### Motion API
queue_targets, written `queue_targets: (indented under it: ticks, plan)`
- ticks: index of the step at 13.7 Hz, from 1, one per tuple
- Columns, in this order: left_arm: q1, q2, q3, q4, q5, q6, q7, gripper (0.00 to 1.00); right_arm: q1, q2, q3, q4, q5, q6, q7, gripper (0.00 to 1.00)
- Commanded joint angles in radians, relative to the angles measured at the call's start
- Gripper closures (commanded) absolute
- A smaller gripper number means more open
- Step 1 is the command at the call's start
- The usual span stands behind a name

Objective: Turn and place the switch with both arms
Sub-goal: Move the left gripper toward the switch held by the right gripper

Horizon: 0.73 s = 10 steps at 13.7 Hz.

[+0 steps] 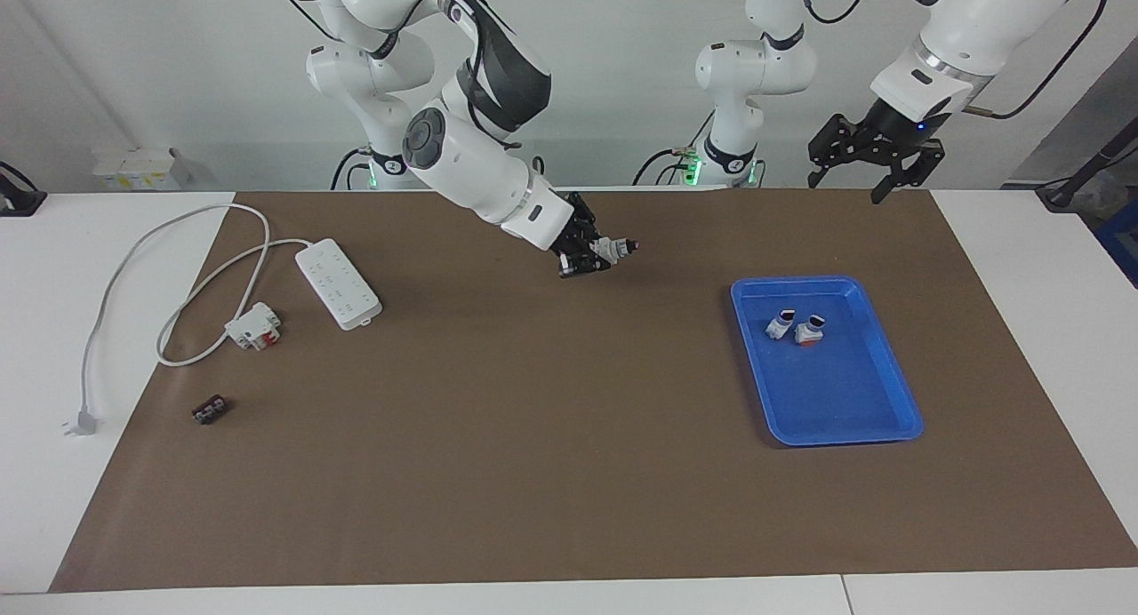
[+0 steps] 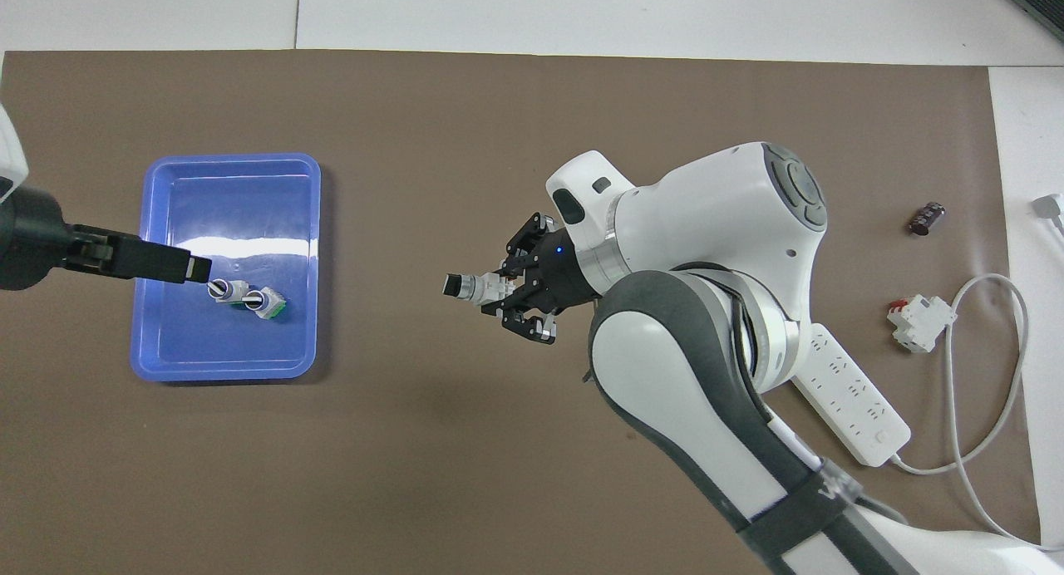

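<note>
Right gripper [image 1: 597, 256] clamped the switch [image 1: 616, 248] in the air, toward the right arm's end from the blue tray [image 1: 889, 379]. Left gripper [image 1: 873, 164] hung wide open above that tray.

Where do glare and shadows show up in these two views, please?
Overhead view: a bright white streak of glare lies across the blue tray floor, just above the two switches in it. Facing view: the tray shows no such streak, and a soft shadow lies on the brown mat under the right gripper, which is shut on the switch.
</note>
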Motion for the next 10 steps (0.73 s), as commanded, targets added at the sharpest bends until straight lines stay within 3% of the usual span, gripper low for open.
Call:
queue_targets:
  ticks: [1,3,6,10]
  plan:
    - [-0.007,-0.031,0.007,-0.080,-0.134,0.100,0.097,0.01,0.004,-0.015,0.006,-0.007,0.004,0.029,0.038,1.00]
    - [-0.009,-0.016,0.007,-0.132,-0.264,0.172,0.181,0.08,0.004,-0.015,0.006,-0.009,0.002,0.029,0.036,1.00]
    - [-0.013,-0.003,0.007,-0.188,-0.440,0.209,0.263,0.09,0.018,-0.016,0.004,-0.009,0.001,0.034,0.036,1.00]
    - [-0.028,0.047,0.006,-0.229,-0.563,0.235,0.342,0.16,0.022,-0.016,0.004,-0.012,-0.001,0.051,0.038,1.00]
